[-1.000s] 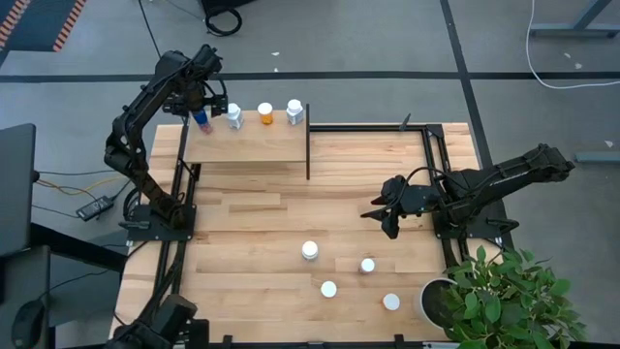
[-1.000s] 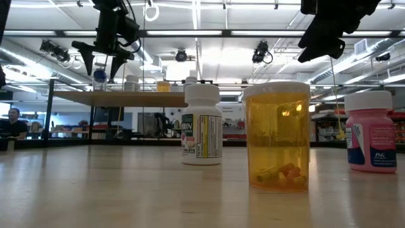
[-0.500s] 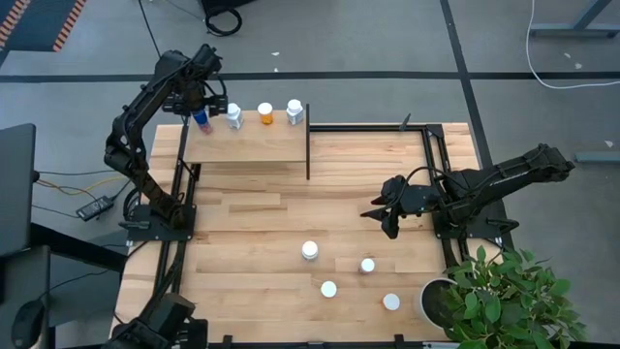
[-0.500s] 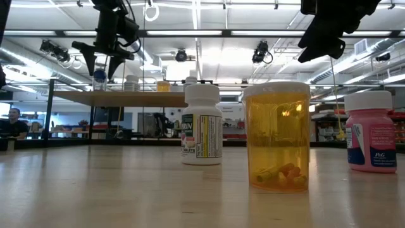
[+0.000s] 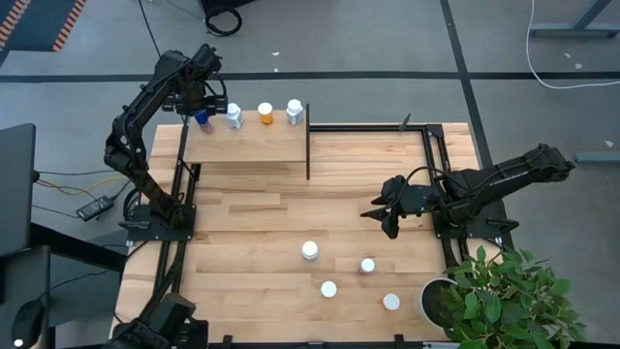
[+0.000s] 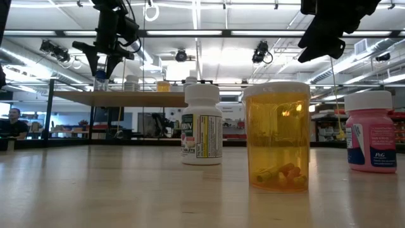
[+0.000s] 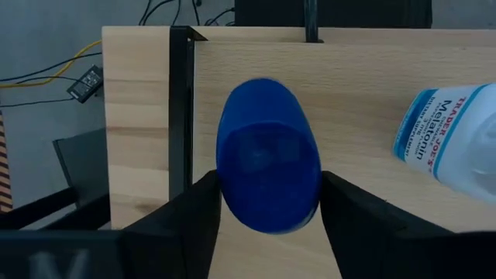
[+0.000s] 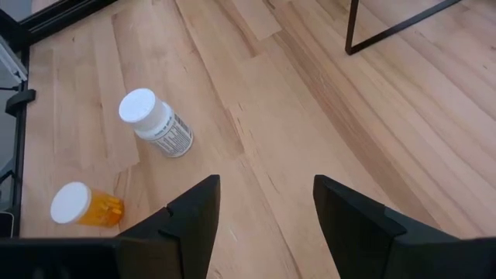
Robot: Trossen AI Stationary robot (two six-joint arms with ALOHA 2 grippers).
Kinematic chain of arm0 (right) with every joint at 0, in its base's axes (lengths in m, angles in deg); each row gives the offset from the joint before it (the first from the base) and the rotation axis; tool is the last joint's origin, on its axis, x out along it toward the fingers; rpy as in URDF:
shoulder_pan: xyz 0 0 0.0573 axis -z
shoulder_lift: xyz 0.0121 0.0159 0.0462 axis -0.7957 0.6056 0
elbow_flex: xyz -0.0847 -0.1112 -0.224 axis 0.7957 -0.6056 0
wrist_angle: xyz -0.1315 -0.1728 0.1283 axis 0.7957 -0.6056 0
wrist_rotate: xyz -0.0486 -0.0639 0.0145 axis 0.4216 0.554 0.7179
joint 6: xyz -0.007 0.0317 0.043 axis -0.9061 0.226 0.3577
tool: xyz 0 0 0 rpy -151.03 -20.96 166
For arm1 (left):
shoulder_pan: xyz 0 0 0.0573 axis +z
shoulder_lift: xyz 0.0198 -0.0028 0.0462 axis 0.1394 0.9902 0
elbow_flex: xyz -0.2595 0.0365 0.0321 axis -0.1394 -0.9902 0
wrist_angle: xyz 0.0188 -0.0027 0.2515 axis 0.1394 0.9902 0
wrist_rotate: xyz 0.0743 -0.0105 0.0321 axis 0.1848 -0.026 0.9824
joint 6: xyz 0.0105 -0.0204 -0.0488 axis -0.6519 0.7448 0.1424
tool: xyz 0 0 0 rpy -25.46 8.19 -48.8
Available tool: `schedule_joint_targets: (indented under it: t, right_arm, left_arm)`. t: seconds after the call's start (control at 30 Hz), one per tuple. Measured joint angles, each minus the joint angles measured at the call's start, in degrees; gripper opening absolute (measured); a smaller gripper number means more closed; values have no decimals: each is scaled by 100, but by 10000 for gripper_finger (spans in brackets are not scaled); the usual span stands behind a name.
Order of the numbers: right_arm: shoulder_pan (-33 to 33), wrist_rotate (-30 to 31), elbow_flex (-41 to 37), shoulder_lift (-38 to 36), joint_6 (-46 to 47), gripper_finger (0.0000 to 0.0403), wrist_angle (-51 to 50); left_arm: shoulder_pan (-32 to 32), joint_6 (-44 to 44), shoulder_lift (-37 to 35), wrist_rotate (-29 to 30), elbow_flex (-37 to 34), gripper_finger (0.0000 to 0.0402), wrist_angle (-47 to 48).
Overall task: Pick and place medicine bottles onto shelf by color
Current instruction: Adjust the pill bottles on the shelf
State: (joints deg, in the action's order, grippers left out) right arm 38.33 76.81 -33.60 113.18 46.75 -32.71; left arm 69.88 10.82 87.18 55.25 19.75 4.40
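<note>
One blue bottle between left pincer.

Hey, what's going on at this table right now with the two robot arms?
The robot is sorting medicine bottles onto a raised wooden shelf. The left gripper is over the shelf's far left corner, its fingers on either side of a blue-capped bottle standing there. Three more bottles stand in a row beside it. The right gripper hangs open above the table, holding nothing. Four white-capped bottles wait on the tabletop nearer the front.
</note>
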Motion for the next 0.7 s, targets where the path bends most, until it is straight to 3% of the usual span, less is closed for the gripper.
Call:
schedule_joint_targets:
  t: [0.7]
  right_arm:
    - [0,0,0,0,111,216,0]
  left_arm:
    - [2,-901,0,1,-2,207,-136]
